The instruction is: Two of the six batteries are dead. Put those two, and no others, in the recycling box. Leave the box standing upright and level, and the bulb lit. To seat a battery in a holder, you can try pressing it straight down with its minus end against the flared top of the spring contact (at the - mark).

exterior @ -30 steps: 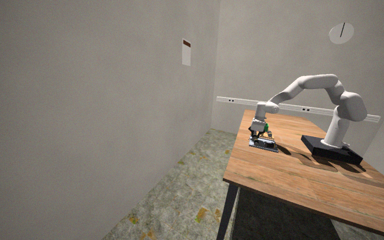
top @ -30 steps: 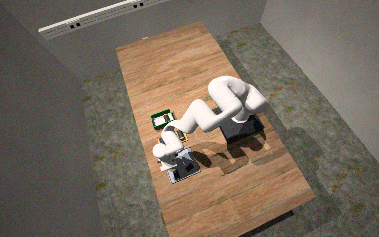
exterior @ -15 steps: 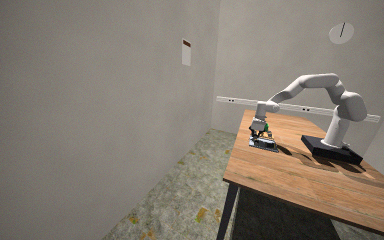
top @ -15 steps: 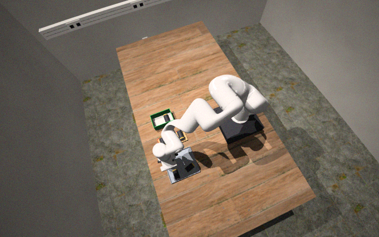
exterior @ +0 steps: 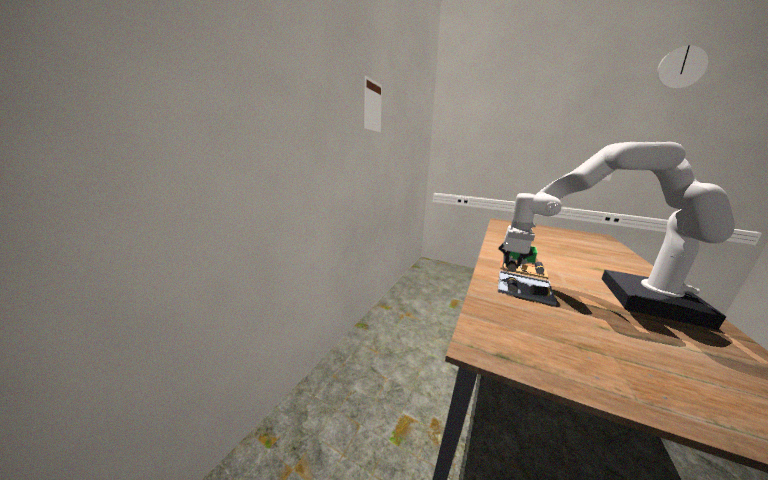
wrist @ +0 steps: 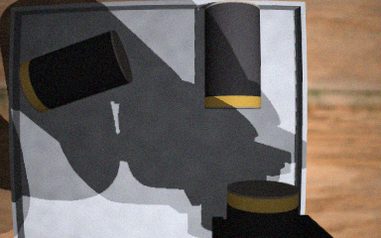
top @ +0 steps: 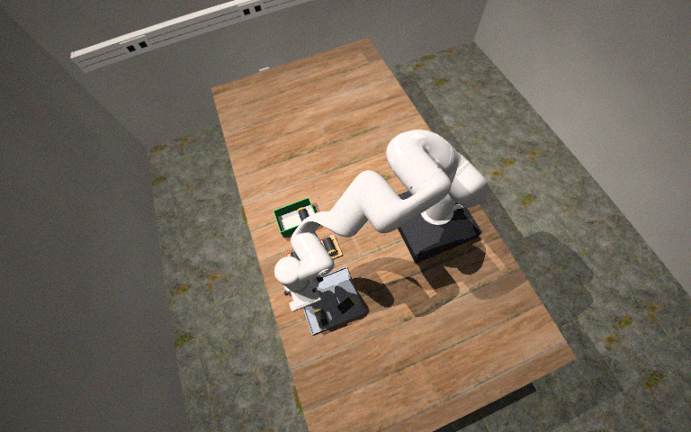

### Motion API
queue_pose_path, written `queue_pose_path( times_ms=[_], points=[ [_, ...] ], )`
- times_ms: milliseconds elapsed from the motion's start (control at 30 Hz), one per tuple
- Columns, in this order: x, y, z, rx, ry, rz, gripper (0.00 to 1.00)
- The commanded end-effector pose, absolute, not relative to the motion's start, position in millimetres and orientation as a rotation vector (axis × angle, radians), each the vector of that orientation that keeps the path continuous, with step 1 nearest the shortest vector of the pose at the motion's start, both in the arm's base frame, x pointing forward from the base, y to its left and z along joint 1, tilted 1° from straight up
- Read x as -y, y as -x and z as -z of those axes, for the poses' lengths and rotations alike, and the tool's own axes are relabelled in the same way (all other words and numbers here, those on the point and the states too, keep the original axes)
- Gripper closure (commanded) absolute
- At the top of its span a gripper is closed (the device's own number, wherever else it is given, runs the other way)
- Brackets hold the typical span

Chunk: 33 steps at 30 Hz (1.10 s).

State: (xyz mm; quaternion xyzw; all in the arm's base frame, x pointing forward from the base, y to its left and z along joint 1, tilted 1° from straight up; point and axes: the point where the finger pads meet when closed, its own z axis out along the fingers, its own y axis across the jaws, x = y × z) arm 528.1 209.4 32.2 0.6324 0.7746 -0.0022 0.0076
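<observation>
My gripper (exterior: 512, 265) (wrist: 264, 227) is shut on a black battery with a gold band, held level above the grey tray (top: 338, 279) (wrist: 104, 218). In the wrist view this battery (wrist: 263, 200) is at the bottom edge. Two more batteries lie in the tray: one straight near its right wall (wrist: 232, 55) (top: 320, 318), one slanted (wrist: 79, 69) (top: 345, 305). The green box (top: 291, 206) stands upright, with a battery (top: 302, 213) in it. A battery (top: 328, 246) (exterior: 539, 267) lies in the wooden holder (top: 337, 247). The arm hides part of the holder; the bulb cannot be made out.
The holder stands between the tray and the green box. The wooden table (top: 392, 364) (exterior: 584, 362) has its long edge close beside the tray and box. The robot's black base (top: 429, 240) (exterior: 668, 309) stands at the opposite side.
</observation>
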Motion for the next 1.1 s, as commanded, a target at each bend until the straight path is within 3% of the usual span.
queue_pose_path(
  times_ms=[0,167,567,1067],
  points=[
    [-210.4,-529.9,-49.0,-2.419,-1.975,-0.003,0.72],
    [-211.1,-529.0,-109.6,-2.419,-1.975,-0.003,0.72],
    [-200.3,-530.4,-114.1,-2.419,-1.975,-0.003,0.72],
    [-56.2,-549.7,-115.9,-2.419,-1.975,-0.003,0.72]
  ],
)
